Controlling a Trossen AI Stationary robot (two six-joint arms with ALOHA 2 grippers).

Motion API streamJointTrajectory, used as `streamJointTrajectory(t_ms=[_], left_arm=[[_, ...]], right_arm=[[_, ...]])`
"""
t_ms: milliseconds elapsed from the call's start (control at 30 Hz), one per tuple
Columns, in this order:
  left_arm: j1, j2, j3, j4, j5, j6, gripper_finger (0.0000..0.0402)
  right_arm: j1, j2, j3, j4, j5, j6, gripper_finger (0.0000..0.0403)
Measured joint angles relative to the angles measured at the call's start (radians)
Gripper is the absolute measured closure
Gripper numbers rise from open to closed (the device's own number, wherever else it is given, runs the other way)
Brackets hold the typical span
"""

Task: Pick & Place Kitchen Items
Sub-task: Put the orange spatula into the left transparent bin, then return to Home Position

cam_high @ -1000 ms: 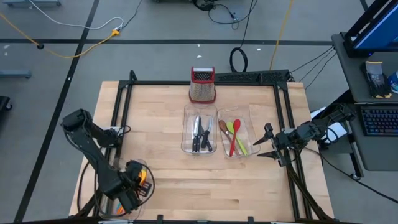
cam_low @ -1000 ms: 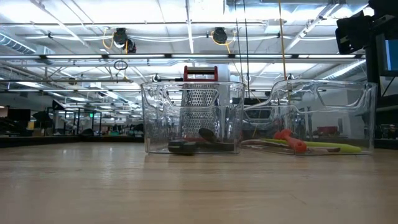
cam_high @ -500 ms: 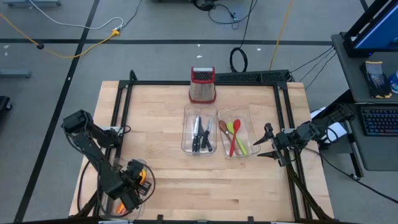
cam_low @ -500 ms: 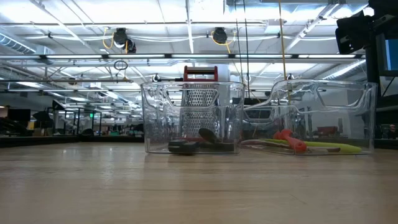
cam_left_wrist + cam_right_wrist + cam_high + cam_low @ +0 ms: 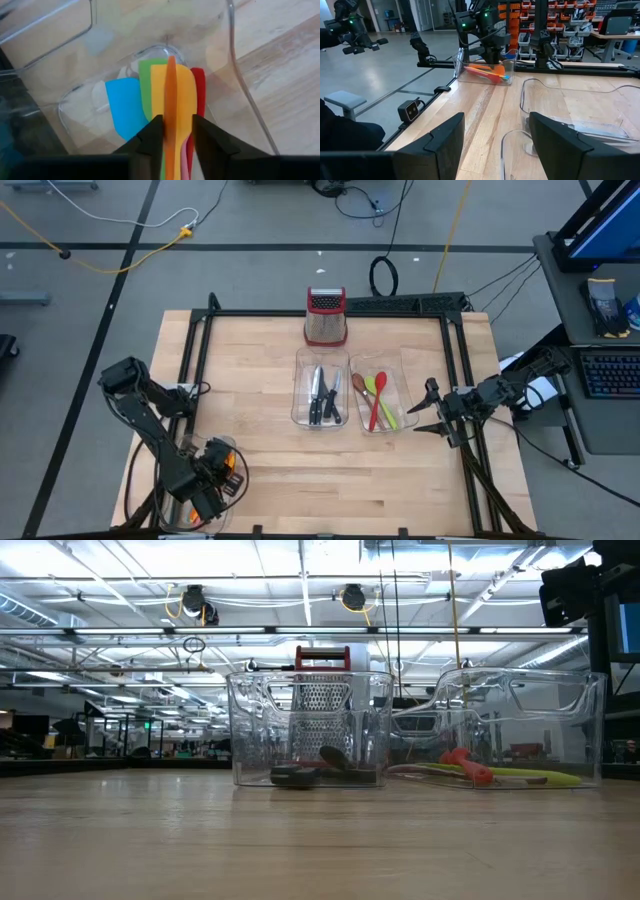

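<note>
Orange spatula over yellow, green, blue, red.

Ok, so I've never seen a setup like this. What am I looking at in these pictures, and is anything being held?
It is a robot with two dark arms at a wooden table. One picture looks straight down, one looks level across the tabletop, and two come from cameras on the arms' wrists. On the table stand a grater and two clear trays, one with knives, one with spoons. The left gripper is over a corner tray full of coloured spatulas. Its fingers stand open on either side of an orange spatula, apparently gripping nothing. The right gripper waits open at the right edge, empty.
</note>
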Motion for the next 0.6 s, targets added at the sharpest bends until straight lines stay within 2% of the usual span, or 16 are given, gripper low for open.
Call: streamJointTrajectory(t_ms=[67, 200, 300, 500, 600], left_arm=[[-0.002, -0.004, 0.0, 0.0, 0.019, 0.005, 0.0278], [0.003, -0.028, 0.023, 0.0, 0.172, 0.049, 0.0236], [-0.003, -0.06, 0.052, -0.005, 0.187, 0.053, 0.0214], [-0.004, -0.166, 0.106, -0.011, 0.06, 0.045, 0.0196], [-0.004, -0.222, 0.149, -0.037, -0.082, 0.065, 0.02]], right_arm=[[0.0, 0.0, 0.0, 0.0, 0.0, 0.0, 0.0188], [0.0, 0.0, 0.0, 0.0, 0.0, 0.0, 0.0188], [0.0, 0.0, 0.0, 0.0, 0.0, 0.0, 0.0188], [0.0, 0.0, 0.0, 0.0, 0.0, 0.0, 0.0188], [0.0, 0.0, 0.0, 0.0, 0.0, 0.002, 0.0188]])
